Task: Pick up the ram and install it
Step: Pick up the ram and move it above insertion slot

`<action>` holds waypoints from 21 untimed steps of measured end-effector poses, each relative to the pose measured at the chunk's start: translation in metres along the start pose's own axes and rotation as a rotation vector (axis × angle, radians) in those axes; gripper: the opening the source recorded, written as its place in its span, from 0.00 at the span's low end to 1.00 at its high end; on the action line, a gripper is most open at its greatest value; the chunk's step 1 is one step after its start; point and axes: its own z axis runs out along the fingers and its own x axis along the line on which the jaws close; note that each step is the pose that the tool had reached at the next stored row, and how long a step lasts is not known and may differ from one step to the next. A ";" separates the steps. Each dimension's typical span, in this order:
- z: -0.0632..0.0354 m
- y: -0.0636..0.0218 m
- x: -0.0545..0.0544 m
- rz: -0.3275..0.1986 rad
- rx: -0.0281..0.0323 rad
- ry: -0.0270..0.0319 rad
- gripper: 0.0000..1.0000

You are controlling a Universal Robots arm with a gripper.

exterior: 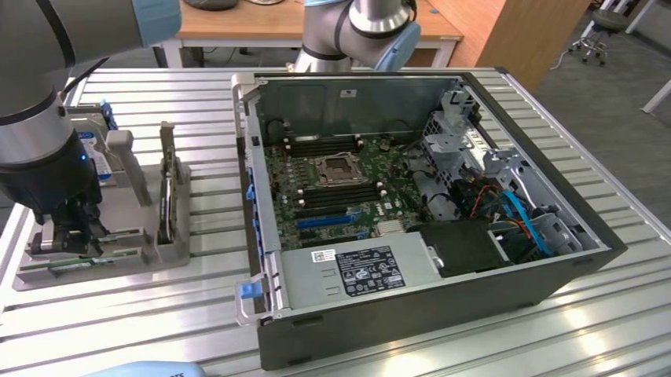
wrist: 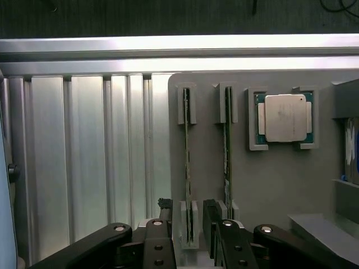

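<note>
Two ram sticks stand on edge in slots of a grey holder tray [wrist: 269,185]. In the wrist view one ram stick [wrist: 187,151] runs between my gripper's [wrist: 188,213] two dark fingers. The other stick [wrist: 227,140] stands just outside the finger [wrist: 212,224] on that side. The jaws are open, with a gap on both sides of the first stick. In the exterior view my gripper [exterior: 69,236] hangs low over the tray's near end at the exterior view's left, just above a green stick [exterior: 78,265].
A square silver processor [wrist: 285,117] sits in its own pocket of the tray, and a blue-labelled hard drive [exterior: 100,157] stands at the tray's far end. The open computer case [exterior: 587,236], its motherboard [exterior: 335,188] exposed, lies to the exterior view's right on the ribbed metal table [exterior: 210,314].
</note>
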 end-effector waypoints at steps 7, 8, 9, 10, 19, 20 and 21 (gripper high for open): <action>0.0016 0.0012 -0.003 0.000 0.0001 0.0005 0.35; 0.0019 0.0015 -0.003 0.000 0.0002 0.0006 0.35; 0.0024 0.0018 -0.003 0.000 0.0002 0.0007 0.35; 0.0031 0.0020 -0.003 0.000 0.0001 0.0008 0.35; 0.0124 0.0034 -0.003 0.000 0.0001 0.0008 0.35; 0.0133 0.0035 -0.003 0.000 0.0001 0.0009 0.35; 0.0142 0.0035 -0.003 0.000 0.0001 0.0008 0.35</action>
